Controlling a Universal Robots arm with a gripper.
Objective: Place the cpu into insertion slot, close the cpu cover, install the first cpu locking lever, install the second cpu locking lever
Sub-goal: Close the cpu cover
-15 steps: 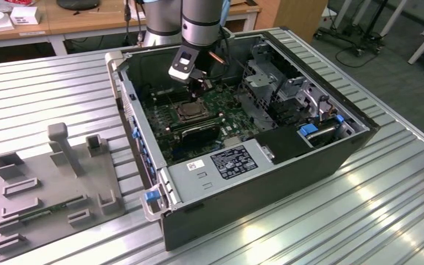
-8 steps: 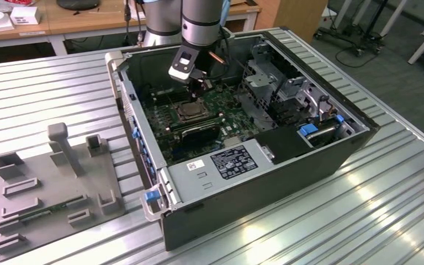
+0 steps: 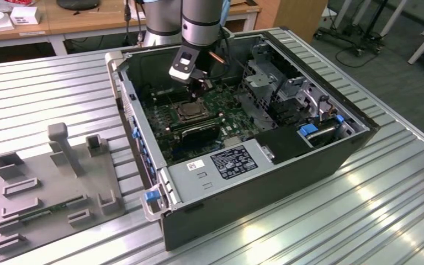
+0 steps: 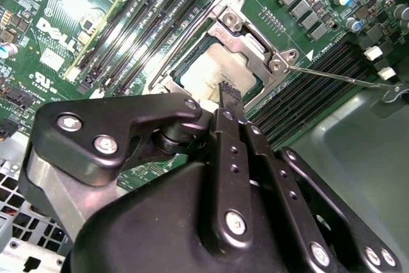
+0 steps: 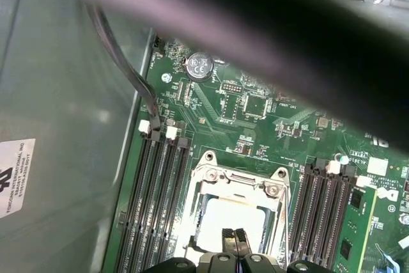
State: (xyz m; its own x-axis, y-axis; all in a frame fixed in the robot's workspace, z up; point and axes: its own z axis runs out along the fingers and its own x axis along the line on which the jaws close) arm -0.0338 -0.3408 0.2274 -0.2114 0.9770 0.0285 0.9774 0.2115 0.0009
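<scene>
We find the end effector (image 5: pixel 234 236), tips together, just over the seated cpu (image 5: pixel 214 222), which we judge light, rigid, fragile, and best held by its edges.

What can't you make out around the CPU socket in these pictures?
First wrist view: near edge of the cpu cover, hidden behind the gripper.
Second wrist view: one corner of the cpu, hidden behind the fingers.
Exterior view: detail of the cpu cover, too small.
</scene>
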